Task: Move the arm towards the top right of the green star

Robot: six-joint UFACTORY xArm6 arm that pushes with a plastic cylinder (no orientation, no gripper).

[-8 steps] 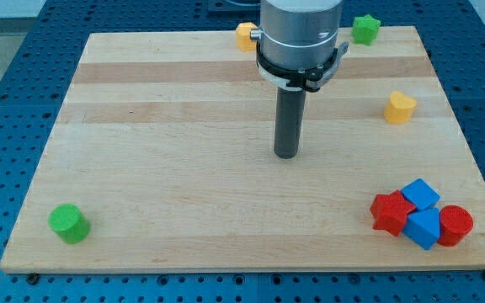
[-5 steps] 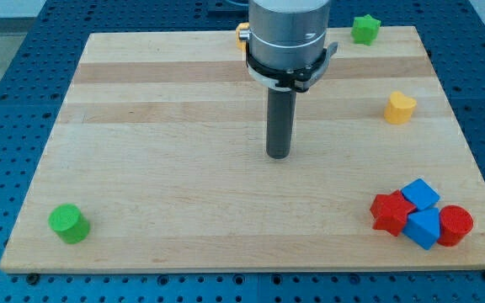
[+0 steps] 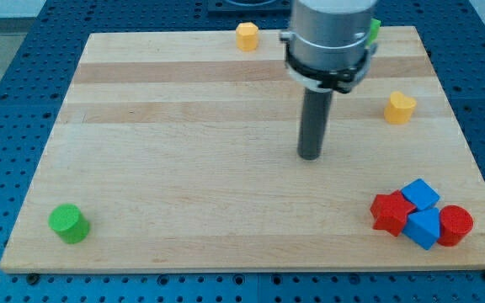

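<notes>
The green star (image 3: 375, 29) sits at the board's top right edge; the arm's body hides most of it and only a sliver shows. My tip (image 3: 310, 156) rests near the middle of the wooden board (image 3: 183, 168), well below and to the left of the star.
A yellow block (image 3: 247, 36) sits at the top centre and a yellow heart-like block (image 3: 400, 108) at the right. A red star (image 3: 391, 212), a blue cube, a blue triangular block and a red cylinder (image 3: 455, 225) cluster at the bottom right. A green cylinder (image 3: 67, 223) stands at the bottom left.
My tip first slid slightly left, then moved right by about 40 pixels. The arm body now covers most of the green star and uncovers the top yellow block.
</notes>
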